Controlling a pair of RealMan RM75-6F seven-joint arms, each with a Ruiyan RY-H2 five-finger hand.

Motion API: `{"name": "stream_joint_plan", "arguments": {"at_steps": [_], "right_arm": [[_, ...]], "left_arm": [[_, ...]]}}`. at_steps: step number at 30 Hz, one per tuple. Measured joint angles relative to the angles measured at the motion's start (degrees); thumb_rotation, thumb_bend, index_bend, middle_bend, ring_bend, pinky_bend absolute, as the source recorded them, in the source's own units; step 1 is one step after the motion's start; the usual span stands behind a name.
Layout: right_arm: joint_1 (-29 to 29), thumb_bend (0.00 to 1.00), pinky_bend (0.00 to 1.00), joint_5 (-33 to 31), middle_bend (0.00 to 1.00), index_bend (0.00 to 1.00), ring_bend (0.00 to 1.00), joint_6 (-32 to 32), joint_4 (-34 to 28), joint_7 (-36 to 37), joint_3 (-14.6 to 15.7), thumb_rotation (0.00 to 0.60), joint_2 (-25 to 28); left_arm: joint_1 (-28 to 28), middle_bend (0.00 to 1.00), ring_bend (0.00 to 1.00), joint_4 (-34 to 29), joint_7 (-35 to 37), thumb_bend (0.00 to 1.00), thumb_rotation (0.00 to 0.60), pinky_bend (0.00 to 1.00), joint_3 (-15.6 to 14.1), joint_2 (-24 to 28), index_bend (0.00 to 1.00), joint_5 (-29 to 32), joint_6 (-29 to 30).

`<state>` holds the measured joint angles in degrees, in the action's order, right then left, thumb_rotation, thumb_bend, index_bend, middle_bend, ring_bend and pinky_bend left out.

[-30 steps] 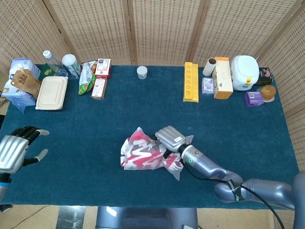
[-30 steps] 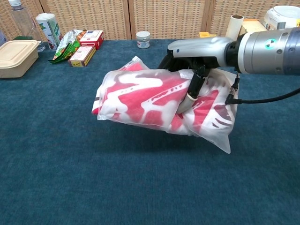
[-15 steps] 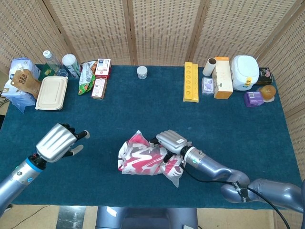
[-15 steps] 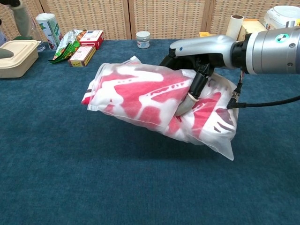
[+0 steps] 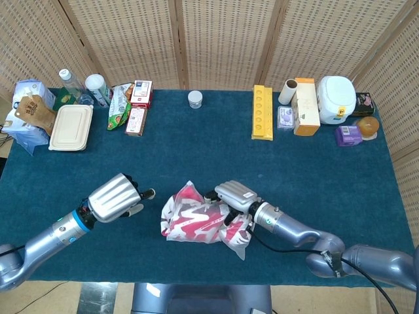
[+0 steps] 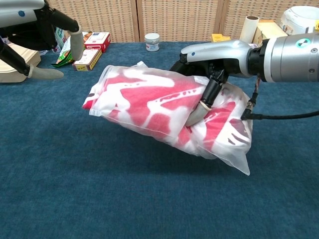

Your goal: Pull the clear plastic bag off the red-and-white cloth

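behind the bag [image 5: 196,216], small jar [image 5: 195,99]

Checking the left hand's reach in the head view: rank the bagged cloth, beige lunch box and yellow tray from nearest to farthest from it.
From the left hand:
1. Bagged cloth, just to its right.
2. Beige lunch box, far-left table.
3. Yellow tray, far side, right of centre.

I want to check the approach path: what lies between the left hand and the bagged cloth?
Nothing: in the head view only bare blue tablecloth separates the left hand from the clear plastic bag.
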<state>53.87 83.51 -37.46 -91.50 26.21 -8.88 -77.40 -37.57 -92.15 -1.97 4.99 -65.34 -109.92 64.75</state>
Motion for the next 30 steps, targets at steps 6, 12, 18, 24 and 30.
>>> {"name": "stream_joint_plan", "arguments": {"at_steps": [6, 12, 18, 24, 30], "right_arm": [[0.24, 0.15, 1.0, 1.51, 0.89, 0.78, 1.0, -0.43, 0.41, 1.97, 0.8, 0.6, -0.19], [0.5, 0.15, 1.0, 2.71, 0.89, 0.78, 1.0, -1.1, 0.5, 4.04, 1.4, 0.6, -0.46], [0.7, 0.15, 1.0, 3.36, 0.89, 0.78, 1.0, -1.79, 0.77, 5.72, 1.88, 0.6, -0.65], [0.9, 0.15, 1.0, 3.87, 0.89, 0.78, 1.0, -2.39, 1.02, 7.28, 2.3, 0.6, -0.81], [1.05, 0.15, 1.0, 4.08, 0.89, 0.78, 1.0, -2.73, 0.97, 8.2, 2.52, 0.6, -0.84]], "left_arm": [[-1.14, 0.99, 0.86, 0.74, 0.53, 0.26, 0.6, 0.84, -0.77, -1.25, 0.48, -0.13, 0.08], [-2.4, 0.99, 0.86, 1.9, 1.36, 0.26, 0.6, 0.84, -1.42, -3.21, 0.47, 0.12, 0.15], [-3.43, 0.99, 0.86, 2.76, 2.02, 0.26, 0.6, 0.84, -2.03, -4.66, 0.47, 0.33, 0.51], [-4.5, 0.99, 0.86, 3.57, 2.92, 0.26, 0.6, 0.84, -2.48, -6.21, 0.47, 0.69, 0.65], [-5.16, 0.99, 0.86, 4.02, 3.41, 0.25, 0.6, 0.84, -2.78, -7.14, 0.48, 0.9, 0.98]]}}
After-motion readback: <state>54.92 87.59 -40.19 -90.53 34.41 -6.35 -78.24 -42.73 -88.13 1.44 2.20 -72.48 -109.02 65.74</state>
